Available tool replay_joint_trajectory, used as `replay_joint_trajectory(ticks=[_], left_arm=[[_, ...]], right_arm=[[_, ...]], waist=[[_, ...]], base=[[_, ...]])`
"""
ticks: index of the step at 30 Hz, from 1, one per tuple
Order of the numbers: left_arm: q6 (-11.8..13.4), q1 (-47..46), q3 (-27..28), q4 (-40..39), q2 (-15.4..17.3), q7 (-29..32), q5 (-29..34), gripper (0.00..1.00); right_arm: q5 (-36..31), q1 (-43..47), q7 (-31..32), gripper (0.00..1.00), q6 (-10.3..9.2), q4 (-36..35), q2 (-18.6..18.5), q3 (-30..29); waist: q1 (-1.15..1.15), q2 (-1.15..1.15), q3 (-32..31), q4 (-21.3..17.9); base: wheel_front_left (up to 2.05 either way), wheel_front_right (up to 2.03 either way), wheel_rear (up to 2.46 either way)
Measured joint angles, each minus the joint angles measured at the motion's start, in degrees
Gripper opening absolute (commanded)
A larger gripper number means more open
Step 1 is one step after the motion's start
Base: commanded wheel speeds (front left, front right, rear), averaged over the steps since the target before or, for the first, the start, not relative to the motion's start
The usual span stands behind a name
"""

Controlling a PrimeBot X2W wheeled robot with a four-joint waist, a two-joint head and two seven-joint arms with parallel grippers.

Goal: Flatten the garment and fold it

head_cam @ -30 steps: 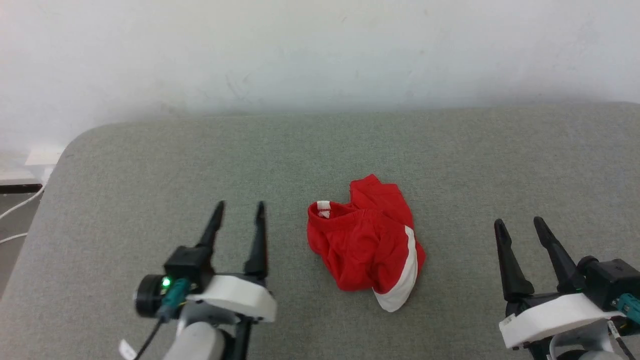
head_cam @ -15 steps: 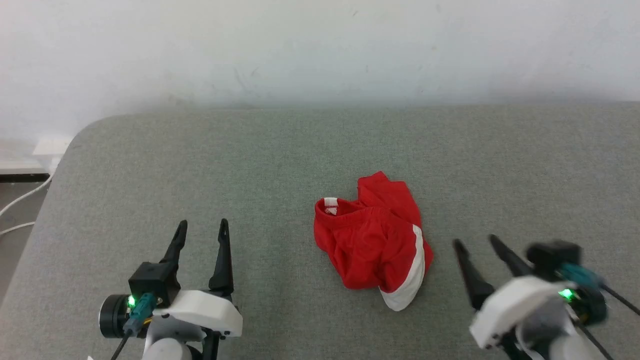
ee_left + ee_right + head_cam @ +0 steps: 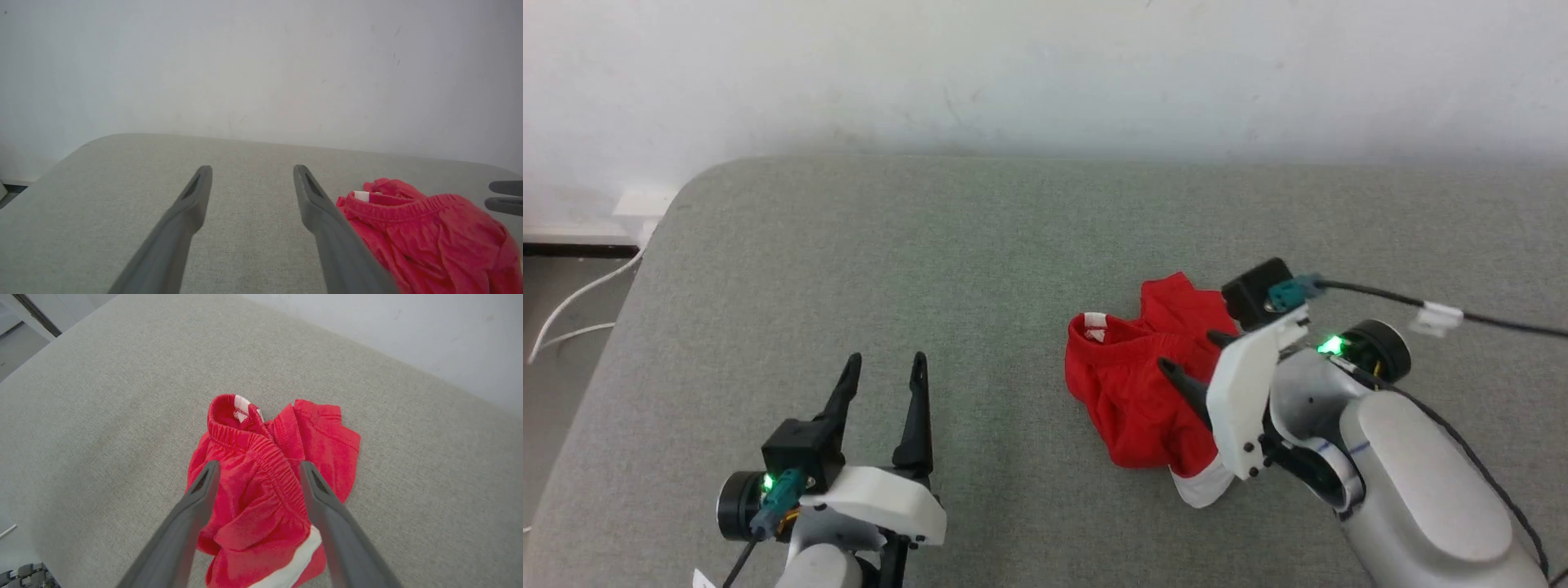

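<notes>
A white wall (image 3: 1045,73) stands behind the grey cloth-covered table (image 3: 849,269). The garment (image 3: 1131,392) lies crumpled, red with a white band at its near end, a little right of the table's middle. The right pincer (image 3: 1188,351) hangs over it, released, its fingers (image 3: 192,506) spread to either side of the elastic waistband. The left pincer (image 3: 887,359), also released, is over bare table nearer the front edge, apart from the garment.

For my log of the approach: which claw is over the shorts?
The right claw, open, fingers over the red shorts. The left claw, also open, stands apart, over the bare grey surface.
</notes>
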Motion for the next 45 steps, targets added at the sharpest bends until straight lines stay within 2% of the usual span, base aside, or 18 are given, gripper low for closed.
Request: replay_joint_trajectory(ticks=[4,5,6,7,12,17,20,22,26,36,39,41,42,43,44,45], left_arm=[[-0.42,-0.43,-0.23,0.96,-0.79,-0.31,-0.25,1.0],[-0.42,-0.62,-0.27,1.14,-1.01,-0.42,-0.25,1.0],[-0.42,-0.76,-0.33,1.33,-1.23,-0.47,-0.27,1.0],[-0.42,-0.86,-0.37,1.57,-1.37,-0.47,-0.37,1.0],[-0.49,-0.92,-0.38,2.41,-1.66,-0.55,-0.42,1.0],[-0.51,-0.95,-0.2,2.81,-1.65,-0.57,-0.42,1.0],[-0.76,-0.96,-0.2,2.85,-1.69,-0.85,-0.42,1.0],[-0.78,-0.96,-0.23,2.86,-1.77,-0.99,-0.41,1.0],[-0.89,-0.95,-0.38,2.86,-1.96,-1.0,-0.41,1.0],[-1.22,-0.95,-1.11,3.36,-2.56,-1.0,-0.4,1.0],[-1.38,-0.96,-1.18,3.53,-2.64,-1.0,-0.4,1.0],[-1.4,-0.96,-1.18,3.6,-2.66,-1.0,-0.4,1.0],[-1.38,-0.96,-1.19,3.65,-2.65,-1.0,-0.4,1.0],[-1.4,-0.96,-1.2,3.72,-2.65,-1.0,-0.4,1.0],[-1.41,-0.96,-1.22,3.8,-2.64,-1.0,-0.4,1.0],[-1.42,-0.96,-1.25,3.87,-2.65,-1.0,-0.4,1.0]], right_arm=[[2.96,-4.29,4.32,1.0,0.01,4.68,-1.04,3.71],[3.83,-4.97,5.2,0.55,0.0,5.81,-1.19,4.52],[4.28,-5.54,5.95,0.35,0.0,6.87,-1.42,5.47],[4.99,-5.92,6.32,0.0,0.0,7.83,-1.45,5.84],[7.66,-7.37,6.04,0.0,0.0,9.89,-1.78,7.75],[8.25,-9.28,-0.98,0.0,0.0,8.54,-1.67,7.04],[8.08,-10.15,-6.14,0.0,0.02,6.81,-1.35,3.92],[7.24,-10.39,-9.84,0.0,0.02,5.87,-1.12,-0.36],[5.21,-9.15,-13.45,0.0,0.16,5.3,-0.96,-10.98],[-3.61,6.47,-14.18,0.0,0.18,8.78,-0.26,-40.92],[-6.52,10.55,-13.92,0.0,0.16,9.23,1.18,-45.92],[-6.94,12.12,-14.12,0.0,0.16,9.05,2.74,-47.13],[-7.64,12.72,-14.73,0.33,0.18,8.71,3.44,-47.17],[-7.58,13.08,-15.61,0.88,0.18,8.23,4.15,-47.46],[-7.6,13.39,-17.17,1.0,0.18,7.43,4.74,-47.76],[-7.91,13.71,-19.26,1.0,0.18,6.41,5.15,-48.18]], waist=[[0.0,0.0,0.44,0.7],[0.0,0.0,0.52,0.84],[0.0,0.0,0.57,0.96],[0.0,0.0,0.57,1.04],[0.0,0.0,0.15,1.01],[-0.01,0.0,-0.29,0.3],[-0.01,0.0,-0.42,-0.48],[-0.01,0.0,-0.43,-1.12],[-0.01,0.0,-0.35,-2.48],[-0.01,0.0,0.37,-4.91],[-0.01,0.0,0.56,-5.04],[-0.01,0.0,0.71,-5.12],[-0.01,0.0,0.81,-5.15],[-0.01,0.0,0.89,-5.17],[-0.01,0.0,0.94,-5.13],[-0.01,0.0,0.97,-5.07]], base=[[0.0,0.0,0.0],[0.0,0.0,0.0],[0.0,0.0,0.0],[0.0,0.0,0.0],[0.0,0.0,0.0],[0.0,0.0,0.0],[0.0,0.0,0.0],[0.0,0.0,0.0],[0.0,0.0,0.0],[0.0,0.0,0.0],[0.0,0.0,0.0],[0.0,0.0,0.0],[0.0,0.0,0.0],[0.0,0.0,0.0],[0.0,0.0,0.0],[0.0,0.0,0.0]])
